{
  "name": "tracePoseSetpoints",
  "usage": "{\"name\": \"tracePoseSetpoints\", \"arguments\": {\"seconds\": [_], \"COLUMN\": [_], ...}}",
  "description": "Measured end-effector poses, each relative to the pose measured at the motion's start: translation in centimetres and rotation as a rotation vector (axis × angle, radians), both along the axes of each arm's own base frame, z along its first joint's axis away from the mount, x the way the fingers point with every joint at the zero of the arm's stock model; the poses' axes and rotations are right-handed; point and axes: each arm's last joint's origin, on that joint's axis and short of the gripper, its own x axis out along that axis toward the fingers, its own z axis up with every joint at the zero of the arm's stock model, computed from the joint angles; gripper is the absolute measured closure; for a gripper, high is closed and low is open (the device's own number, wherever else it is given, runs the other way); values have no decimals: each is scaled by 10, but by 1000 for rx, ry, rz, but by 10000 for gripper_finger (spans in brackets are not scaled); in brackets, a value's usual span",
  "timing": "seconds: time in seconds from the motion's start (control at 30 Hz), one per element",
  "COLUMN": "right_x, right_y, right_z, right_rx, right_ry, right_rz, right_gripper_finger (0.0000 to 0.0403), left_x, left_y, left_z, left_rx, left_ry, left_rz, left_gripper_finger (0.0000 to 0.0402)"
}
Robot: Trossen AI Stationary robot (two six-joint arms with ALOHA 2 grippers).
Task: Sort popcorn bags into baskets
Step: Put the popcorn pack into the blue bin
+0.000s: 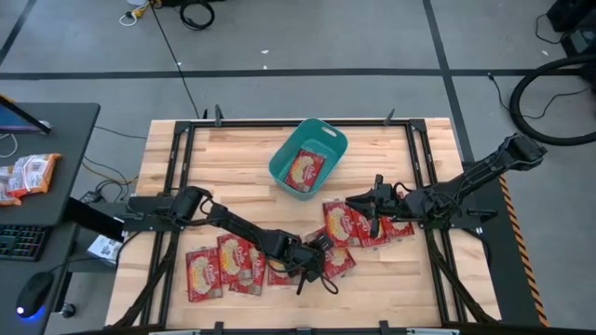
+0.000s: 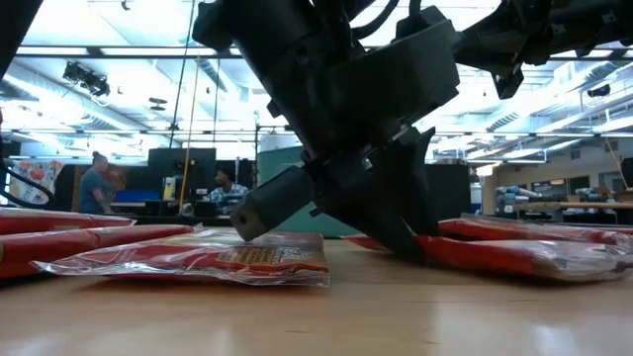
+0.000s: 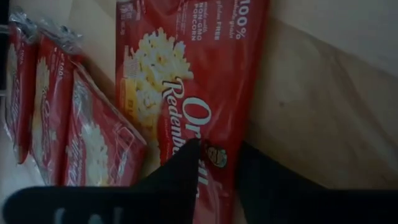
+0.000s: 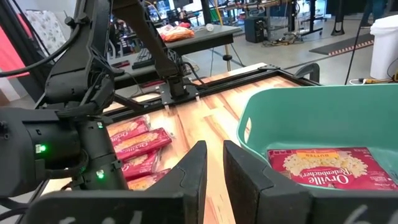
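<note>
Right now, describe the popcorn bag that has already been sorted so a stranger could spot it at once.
Find the wooden table and look to its far middle, where a teal basket sits at a slant. One red popcorn bag lies flat inside it. Unlike every other bag, which lies loose on the bare wood nearer the front edge, this one is enclosed by the basket's walls.

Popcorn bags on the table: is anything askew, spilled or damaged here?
Nothing looks spilled or torn. The loose popcorn bags lie flat but untidily, several overlapping at angles near the front edge. One bag already lies in the teal basket. The left claw is down on a bag; the right claw hovers empty.
</note>
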Motion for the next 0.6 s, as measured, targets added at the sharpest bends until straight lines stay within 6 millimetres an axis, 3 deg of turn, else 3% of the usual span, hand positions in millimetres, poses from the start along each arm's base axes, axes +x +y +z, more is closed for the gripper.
{"name": "tracePoseSetpoints", "arguments": {"seconds": [0.17, 0.3, 0.37, 0.6], "right_x": [0, 0, 0, 0], "right_y": [0, 0, 0, 0], "right_z": [0, 0, 0, 0], "right_rx": [0, 0, -1, 0], "right_ry": [0, 0, 1, -1], "right_rz": [0, 0, 0, 0], "right_gripper_finger": [344, 344, 344, 344], "left_x": [0, -6, -12, -33], "left_y": [-1, -7, -8, 5], "left_z": [1, 8, 20, 88], "left_rx": [-18, -57, -93, -295], "left_ry": [-5, 3, 17, 5], "left_rz": [22, 52, 66, 196], "left_gripper_finger": [382, 384, 384, 385]}}
